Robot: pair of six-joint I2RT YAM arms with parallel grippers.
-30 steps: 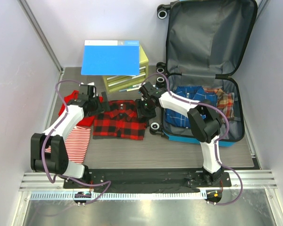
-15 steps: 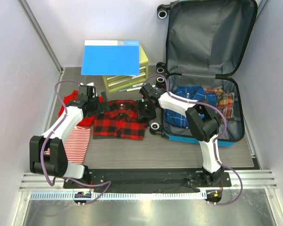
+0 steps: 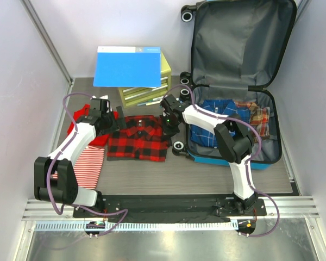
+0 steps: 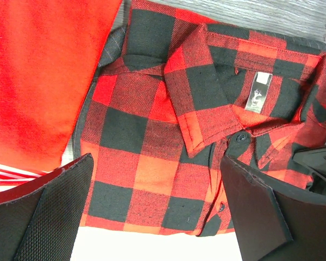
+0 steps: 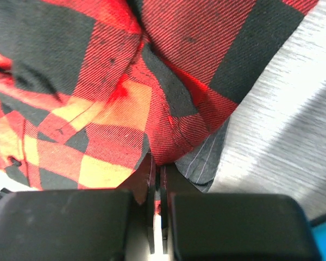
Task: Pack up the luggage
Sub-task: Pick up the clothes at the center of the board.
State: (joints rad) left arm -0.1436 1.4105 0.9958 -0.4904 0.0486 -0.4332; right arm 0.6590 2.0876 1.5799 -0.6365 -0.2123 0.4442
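Two garments packed so far, as far as can be judged, with three more outside. Open at the right rear of the table [image 3: 206, 171]: the luggage [image 3: 239, 49], lid raised at the back with grey lining bare, lower shell holding a blue plaid shirt [image 3: 213, 118] and, beside it toward the right, an orange-brown plaid piece [image 3: 259, 117]. Just left of the shell, near a wheel, right gripper [image 3: 168, 125] pressed together on the right edge of the red-and-black checked shirt [image 3: 137, 140]; from its wrist view, a fold of that cloth pinched between the closed fingers, grey tabletop beneath. At the shirt's other end, left gripper [image 3: 113, 118] spread wide over the collar side, gripping nothing; whether touching the cloth, impossible to tell. Further left, a plain red garment [image 3: 77, 126] and a red-and-white striped top [image 3: 91, 163], both lying on the table. Behind, a yellow-green drawer box [image 3: 146, 93] with a blue folder [image 3: 127, 66] on top, no part of the job. Likely step in hand: folding the checked shirt on the table. Left after that: packing it and the red and striped pieces, then perhaps closing the lid.
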